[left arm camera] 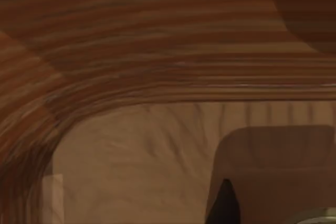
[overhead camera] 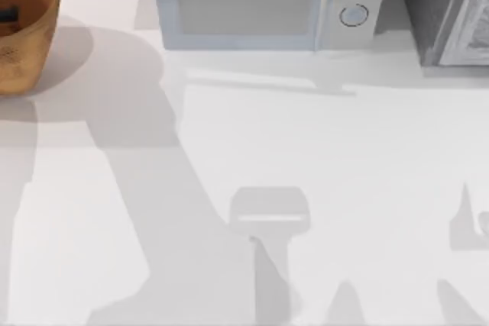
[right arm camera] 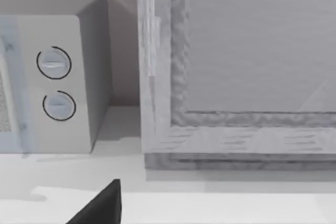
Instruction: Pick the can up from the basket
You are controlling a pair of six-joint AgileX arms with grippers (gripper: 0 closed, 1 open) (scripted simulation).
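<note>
no readable text, labels or numbers anywhere; microwave (overhead camera: 267, 5) dials unmarked.

basket (left arm camera: 157, 40): ribbed orange-brown wooden inside wall, curving close around the camera
basket floor (left arm camera: 136, 166): paler, smooth, carrying a dark shadow

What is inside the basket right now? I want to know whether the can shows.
In the top view, the basket sits at the table's far left corner, cut by the picture's edge. A small dark shape lies inside; most of the interior is out of frame, but the can's rim shows at the bottom right edge of the left wrist view.
</note>
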